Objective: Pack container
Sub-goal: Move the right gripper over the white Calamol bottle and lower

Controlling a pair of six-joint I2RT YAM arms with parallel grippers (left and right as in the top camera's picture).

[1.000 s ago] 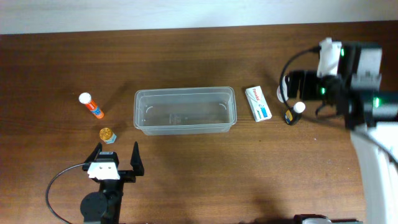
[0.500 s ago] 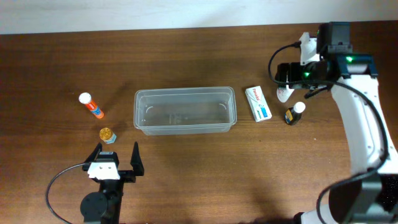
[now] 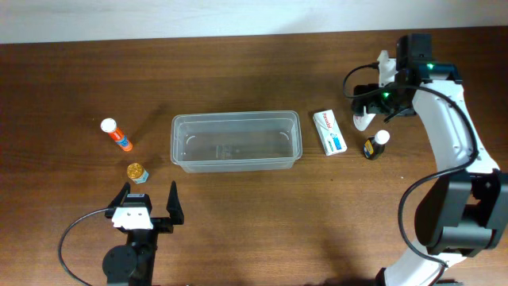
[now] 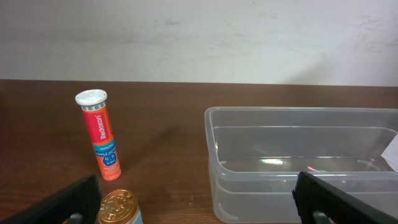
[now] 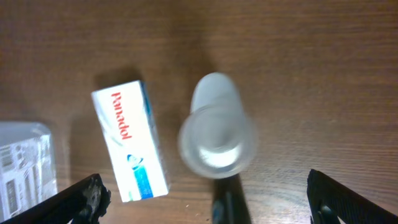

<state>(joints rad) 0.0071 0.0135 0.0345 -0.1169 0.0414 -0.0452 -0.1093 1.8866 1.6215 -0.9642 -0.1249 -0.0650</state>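
Note:
The clear plastic container (image 3: 236, 141) stands empty mid-table; its near left corner shows in the left wrist view (image 4: 298, 155). My left gripper (image 3: 148, 202) (image 4: 199, 211) is open and empty, just in front of a gold-capped jar (image 3: 136, 171) (image 4: 118, 208). An orange tube with a white cap (image 3: 117, 135) (image 4: 99, 134) lies left of the container. A Panadol box (image 3: 329, 132) (image 5: 130, 143), a white bottle (image 3: 361, 119) (image 5: 214, 134) and a dark bottle with a white cap (image 3: 373, 146) sit right of it. My right gripper (image 3: 371, 102) (image 5: 217, 205) is open, above the white bottle.
The brown wooden table ends at a white wall (image 4: 199, 37) at the back. The right arm's black cable (image 3: 353, 79) loops above the Panadol box. The left arm's cable (image 3: 75, 238) curls at the front left.
The right arm has come down from higher up, and its gripper is now over the white bottle beside the Panadol box. The left arm and all objects have stayed put.

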